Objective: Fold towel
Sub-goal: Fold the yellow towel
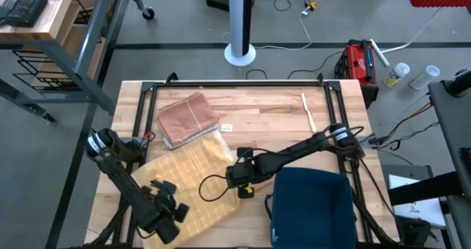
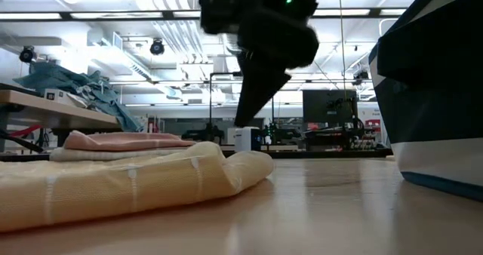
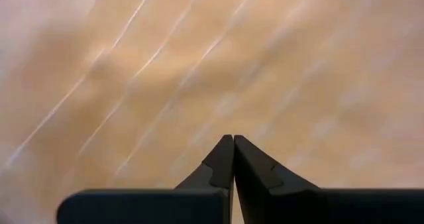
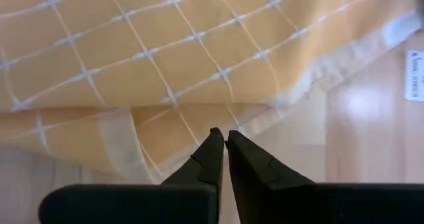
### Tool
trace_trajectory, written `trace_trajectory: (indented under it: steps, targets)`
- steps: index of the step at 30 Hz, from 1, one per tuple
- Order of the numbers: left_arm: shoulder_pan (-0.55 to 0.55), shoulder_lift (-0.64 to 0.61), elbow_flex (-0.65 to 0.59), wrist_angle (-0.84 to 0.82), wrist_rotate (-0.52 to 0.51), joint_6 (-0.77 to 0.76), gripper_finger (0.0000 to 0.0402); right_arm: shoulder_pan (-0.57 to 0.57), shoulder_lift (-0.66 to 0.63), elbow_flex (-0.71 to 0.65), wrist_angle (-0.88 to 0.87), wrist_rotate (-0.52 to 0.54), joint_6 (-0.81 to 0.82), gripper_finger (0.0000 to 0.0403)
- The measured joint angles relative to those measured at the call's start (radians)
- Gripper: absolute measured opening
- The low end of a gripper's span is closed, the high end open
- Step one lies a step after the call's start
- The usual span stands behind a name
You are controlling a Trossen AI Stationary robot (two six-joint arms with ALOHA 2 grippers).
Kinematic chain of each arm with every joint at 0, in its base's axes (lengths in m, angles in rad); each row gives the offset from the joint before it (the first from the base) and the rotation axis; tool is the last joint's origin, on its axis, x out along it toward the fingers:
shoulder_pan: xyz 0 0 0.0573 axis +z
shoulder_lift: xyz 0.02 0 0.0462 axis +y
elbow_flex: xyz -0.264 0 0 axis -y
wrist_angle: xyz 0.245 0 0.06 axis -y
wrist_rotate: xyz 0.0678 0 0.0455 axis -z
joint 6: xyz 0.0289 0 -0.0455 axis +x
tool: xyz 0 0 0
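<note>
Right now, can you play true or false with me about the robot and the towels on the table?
1. The yellow towel lies on the table. True.
2. The pink towel is spread out flat. False: it is folded, beside the yellow one.
3. The left hand is wide open. False: its fingers are shut together over the yellow towel.
4. The right hand is at the yellow towel's edge. True.
5. A blue bin sits on the table. True.
</note>
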Motion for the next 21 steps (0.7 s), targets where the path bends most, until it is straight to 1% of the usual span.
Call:
trace_trajectory:
  steps: [3, 5, 6, 9, 12, 14, 16, 18, 21]
  targets:
    - [0.011, 0.0, 0.038, 0.01, -0.236, 0.021, 0.0001, 0.0, -0.031, -0.045, 0.09, 0.002, 0.0, 0.0018]
    - [0.031, 0.006, 0.041, 0.024, -0.327, 0.056, 0.0, 0.0, -0.048, -0.084, 0.14, -0.007, 0.002, 0.0018]
    - [0.043, 0.007, 0.038, 0.042, -0.347, 0.08, 0.0, 0.0, -0.057, -0.105, 0.16, -0.008, 0.006, 0.0018]
    - [0.09, 0.018, 0.001, 0.116, -0.354, 0.176, 0.0, 0.0, -0.078, -0.174, 0.234, -0.009, 0.042, 0.0018]
    - [0.14, 0.031, -0.062, 0.237, -0.352, 0.268, 0.0, -0.002, -0.083, -0.226, 0.269, -0.032, 0.033, 0.0018]
    - [0.169, 0.037, -0.11, 0.329, -0.353, 0.322, 0.0, -0.003, -0.082, -0.237, 0.267, -0.087, -0.002, 0.0018]
    - [0.195, 0.041, -0.16, 0.408, -0.352, 0.347, 0.0, -0.005, -0.083, -0.238, 0.274, -0.167, -0.054, 0.0018]
    - [0.216, 0.042, -0.21, 0.485, -0.343, 0.357, 0.0, -0.005, -0.083, -0.24, 0.274, -0.224, -0.083, 0.0018]
    - [0.229, 0.038, -0.269, 0.558, -0.3, 0.36, 0.0, -0.004, -0.083, -0.235, 0.274, -0.245, -0.09, 0.0018]
